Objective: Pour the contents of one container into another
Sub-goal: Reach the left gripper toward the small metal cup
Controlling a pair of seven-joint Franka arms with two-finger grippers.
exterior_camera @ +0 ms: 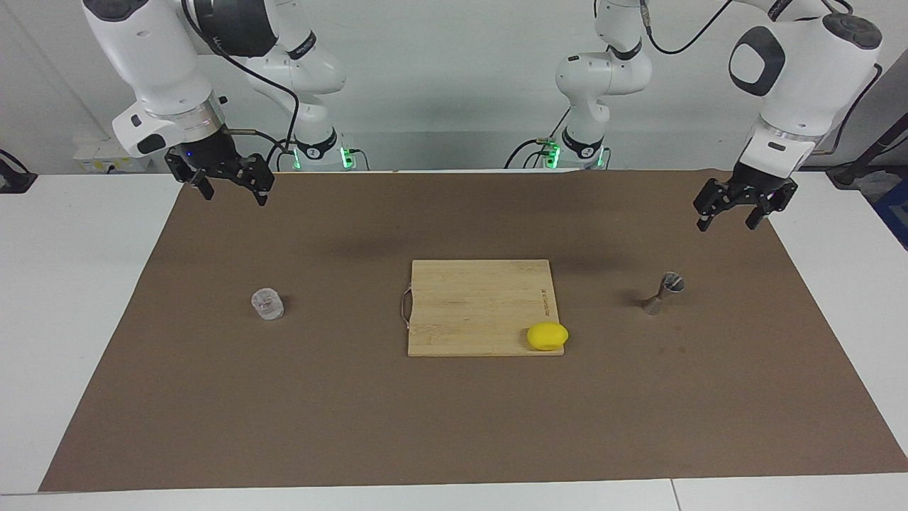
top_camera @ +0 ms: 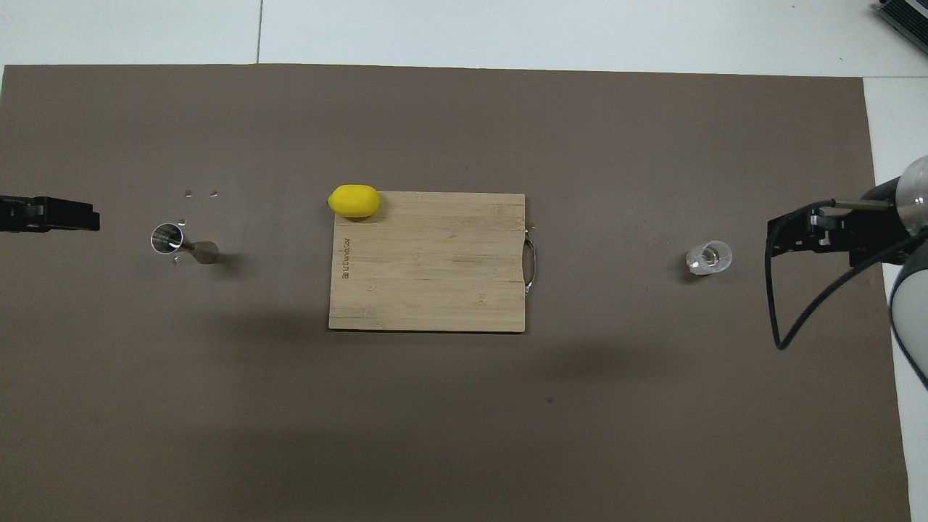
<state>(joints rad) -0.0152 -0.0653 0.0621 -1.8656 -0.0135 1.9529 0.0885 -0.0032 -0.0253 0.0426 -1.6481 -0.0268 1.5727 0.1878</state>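
The clear frosted glass cup point(exterior_camera: 267, 304) point(top_camera: 708, 257) stands upright on the brown mat toward the right arm's end. The silver hourglass jigger point(exterior_camera: 663, 292) point(top_camera: 181, 243) stands upright toward the left arm's end. My right gripper point(exterior_camera: 234, 195) point(top_camera: 774, 243) hangs open and empty above the mat's side edge, well apart from the glass cup. Over the mat's edge, my left gripper point(exterior_camera: 725, 224) point(top_camera: 90, 217) is open, empty and raised, clear of the jigger.
A wooden cutting board point(exterior_camera: 475, 298) point(top_camera: 435, 275) with a metal handle lies mid-mat between the two containers. A yellow lemon point(exterior_camera: 547, 336) point(top_camera: 354, 201) sits on its corner away from the robots, toward the jigger. Tiny specks point(top_camera: 201, 193) lie near the jigger.
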